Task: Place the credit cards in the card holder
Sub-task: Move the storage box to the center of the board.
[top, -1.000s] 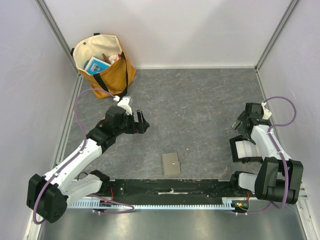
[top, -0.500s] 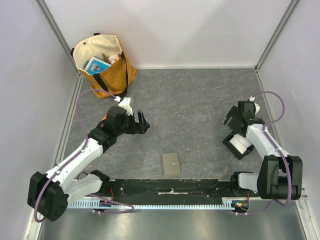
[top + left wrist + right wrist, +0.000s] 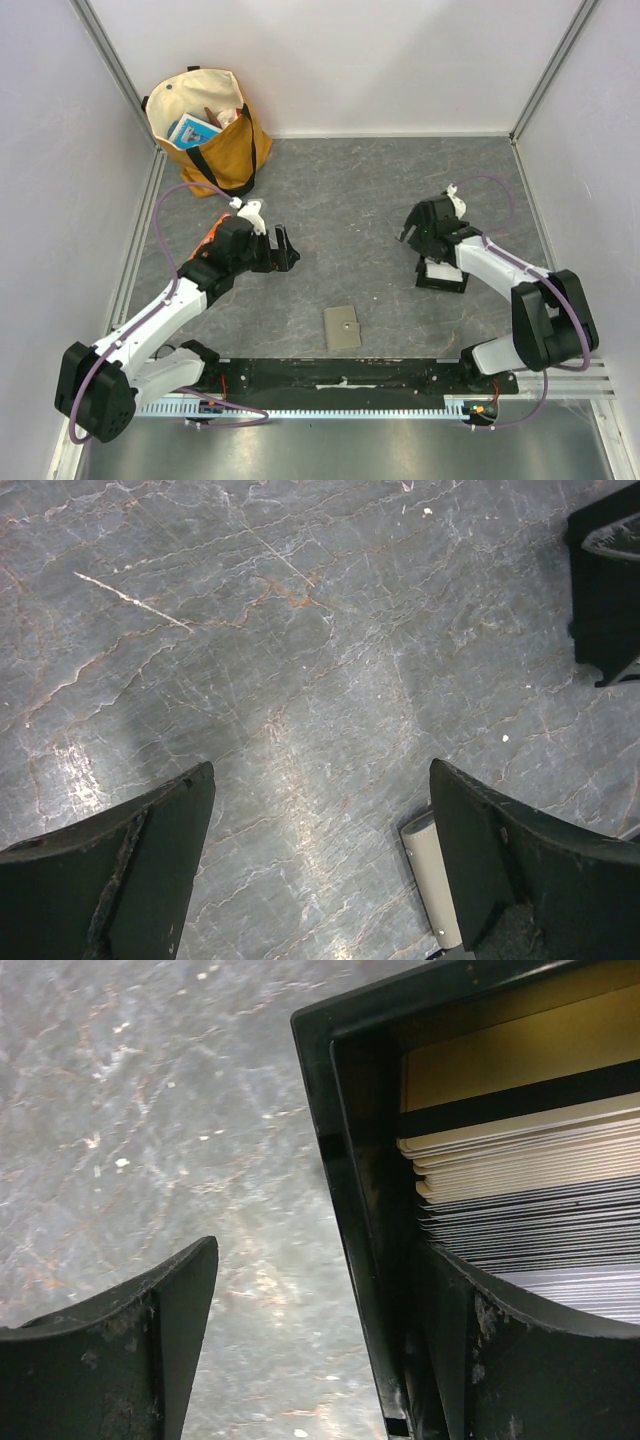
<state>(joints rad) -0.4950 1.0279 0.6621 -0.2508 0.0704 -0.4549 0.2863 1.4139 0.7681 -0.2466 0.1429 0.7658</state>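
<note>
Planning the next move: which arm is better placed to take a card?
Right. The right gripper, open, straddles a wall of the black tray, beside the credit cards; the left gripper hovers elsewhere.

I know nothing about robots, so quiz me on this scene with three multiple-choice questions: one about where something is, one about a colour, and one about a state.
1. The credit cards are:
A. stacked in the black tray
B. tucked inside the card holder
C. in the bag

2. The card holder is:
A. red
B. olive-grey
C. bright blue

3. The left pincer is:
A. shut on a card
B. open, holding nothing
C. shut on the card holder

Answers:
1. A, since the right wrist view shows the stack sitting inside the tray.
2. B, since the top view shows it as a dull olive-grey.
3. B, since its fingers stand apart with only table between them.
</note>
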